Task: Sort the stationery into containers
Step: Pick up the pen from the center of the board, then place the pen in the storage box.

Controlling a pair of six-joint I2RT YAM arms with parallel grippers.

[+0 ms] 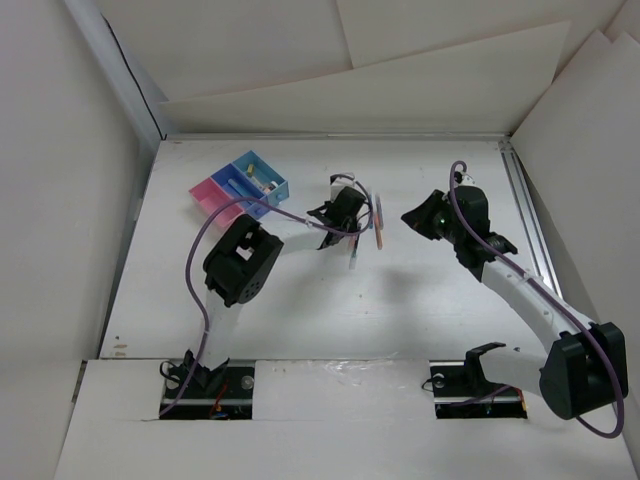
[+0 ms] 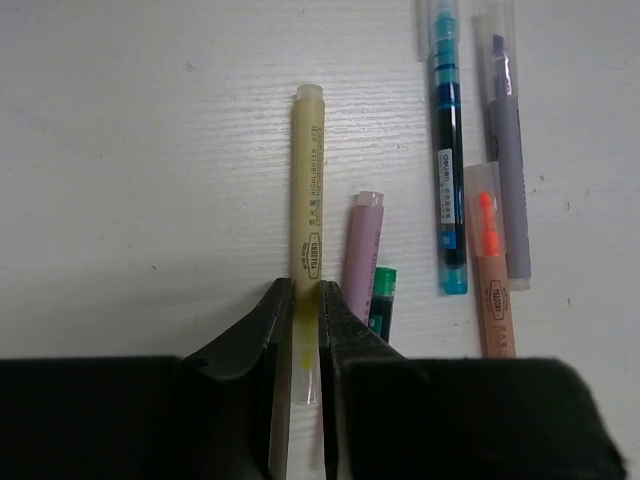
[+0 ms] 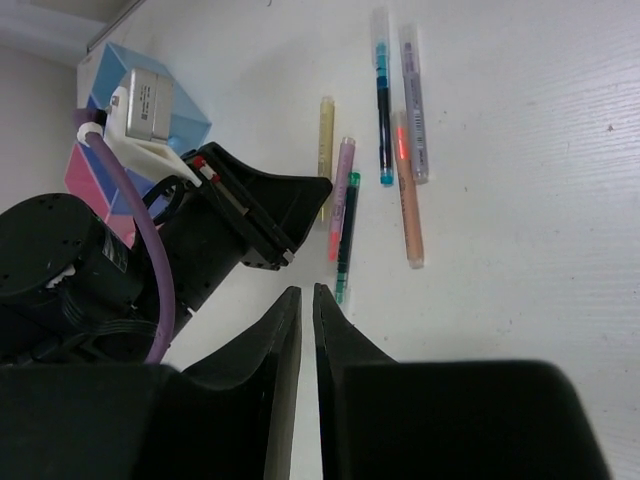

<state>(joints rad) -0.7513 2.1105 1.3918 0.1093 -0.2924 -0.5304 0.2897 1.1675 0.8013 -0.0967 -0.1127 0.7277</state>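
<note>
My left gripper (image 2: pixel 306 290) is shut on the capped end of a yellow highlighter (image 2: pixel 305 190) that lies on the white table. Right beside it lie a lilac highlighter (image 2: pixel 361 250) and a green pen (image 2: pixel 382 300). Further right are a blue pen (image 2: pixel 447 150), a purple pen (image 2: pixel 508 150) and an orange highlighter (image 2: pixel 491 280). My right gripper (image 3: pixel 302 292) hovers high above the table, to the right of all the pens, its jaws a narrow slit apart with nothing between them. The containers, one pink (image 1: pixel 208 195) and the others light blue (image 1: pixel 262 170), sit at the far left and hold some items.
The left arm's wrist (image 3: pixel 140 110) and purple cable (image 3: pixel 150 260) lie between my right gripper and the containers. White boards wall the table at the back and sides. A metal rail (image 1: pixel 530 220) runs along the right edge.
</note>
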